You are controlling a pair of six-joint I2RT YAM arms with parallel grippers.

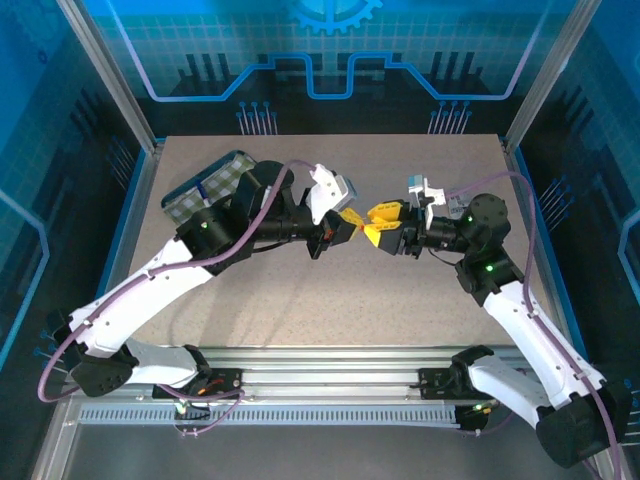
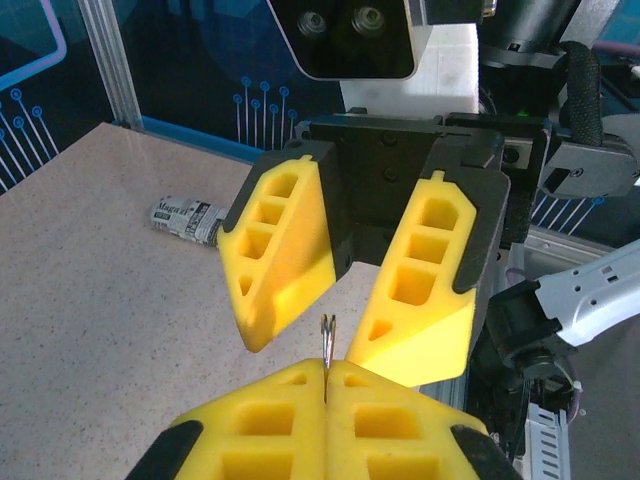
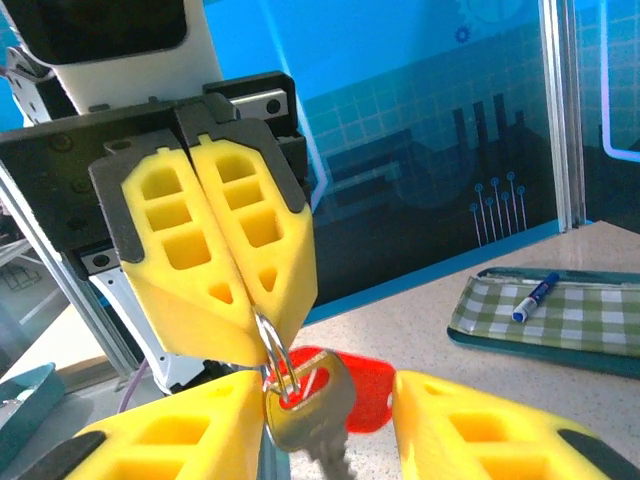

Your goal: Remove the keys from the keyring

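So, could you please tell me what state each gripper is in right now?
Left gripper: shut on the keyring.
Right gripper: open, fingers either side of the key, not gripping it.

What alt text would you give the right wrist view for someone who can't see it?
The left gripper, shut, pinches the metal ring of a red-tagged keyring, with a silver key hanging from it between the right gripper's open yellow fingers. Behind, a marker lies on a green checked tray.
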